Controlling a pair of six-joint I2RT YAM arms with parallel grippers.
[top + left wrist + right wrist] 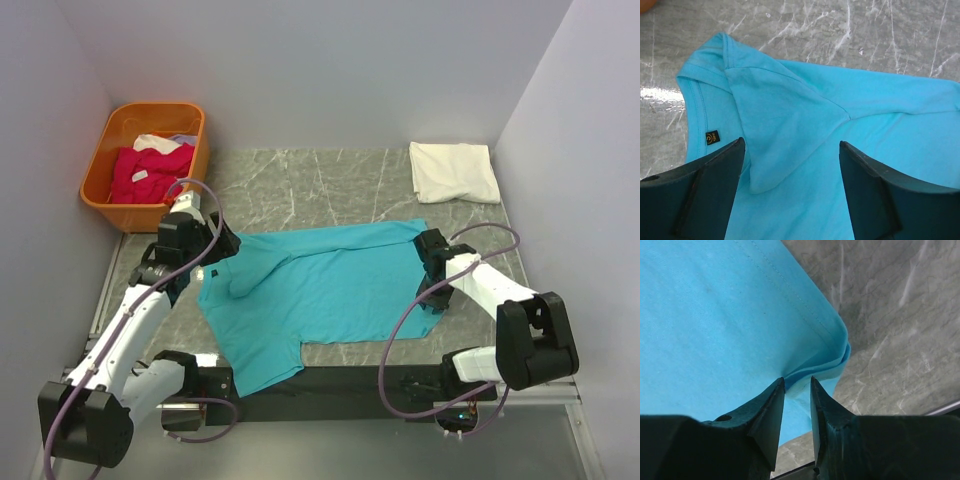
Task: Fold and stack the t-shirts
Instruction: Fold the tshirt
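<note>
While the teal shirt [320, 285] lies spread on the surface [300, 190], collar to the left and hem to the right, neither arm has hold of it yet.

- Far left of the teal shirt: basket [130, 217] holding pink shirts [150, 170], heaped and unfolded.
- Left gripper [790, 150]: over the collar end, jaws released and wide apart with nothing between them. I cannot tell whether the tips touch cloth. A sleeve [780, 120] is flopped over the chest just beside the collar.
- Right gripper [796, 382]: at the hem end, jaws still part open, with the doubled edge between the tips but not yet gripped.
- Far right of the teal shirt: white shirt [455, 172], folded and well apart.

Risks (judgement):
1. If the pinch turns out shallow, a quick pull could slip the hem out or drop one layer.
2. The collar end is not held, so drawing the hem leftward may drag the whole shirt and bunch it instead of folding it.
3. The flopped sleeve could get trapped inside the fold and leave a lump.
4. The near sleeve lies at the surface's near edge and could slide off or snag.

Writing: a small dark label [712, 136] inside the collar carries a yellow mark, too small to read. No other text seen.
</note>
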